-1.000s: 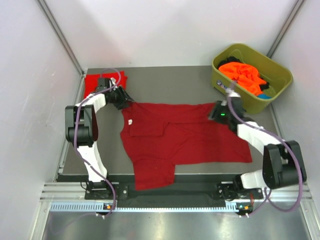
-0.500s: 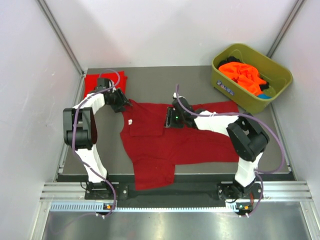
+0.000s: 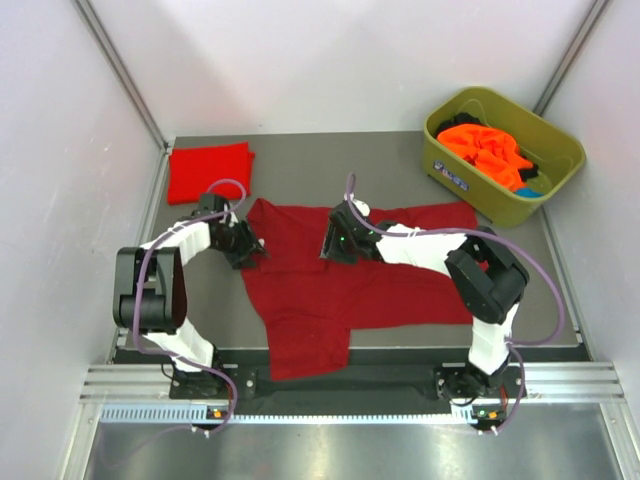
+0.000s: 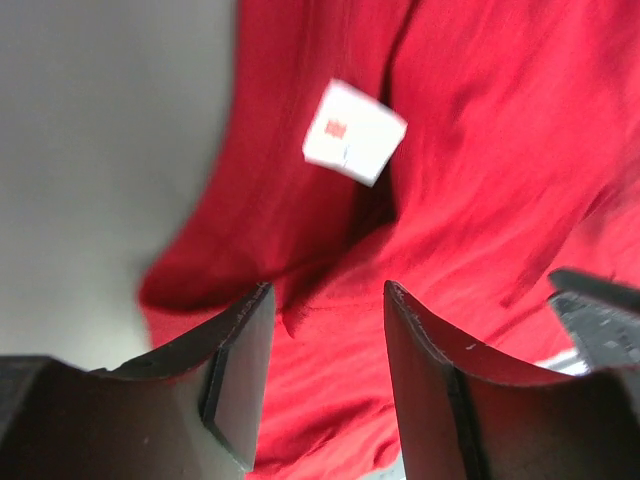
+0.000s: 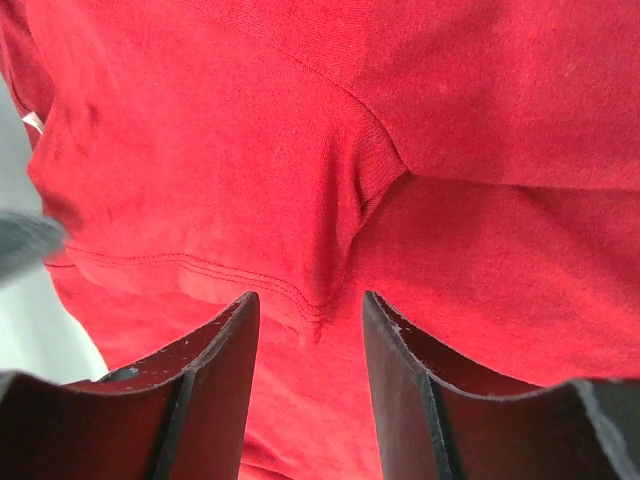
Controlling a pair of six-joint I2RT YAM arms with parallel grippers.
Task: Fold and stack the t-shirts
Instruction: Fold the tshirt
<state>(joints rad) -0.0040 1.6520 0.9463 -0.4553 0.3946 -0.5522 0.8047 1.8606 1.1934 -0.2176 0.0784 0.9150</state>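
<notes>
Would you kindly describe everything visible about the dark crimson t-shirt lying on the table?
The dark crimson t-shirt is soft knit cloth, spread flat and wrinkled across the table's middle, one part reaching the near edge. A small white neck label shows near its left side. The left gripper and right gripper sit low over it, jaws apart; contact is unclear.

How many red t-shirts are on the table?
2: folded bright red cloth t-shirt, far-left corner; dark crimson cloth t-shirt spread mid-table. Folded one may hide others.
</notes>
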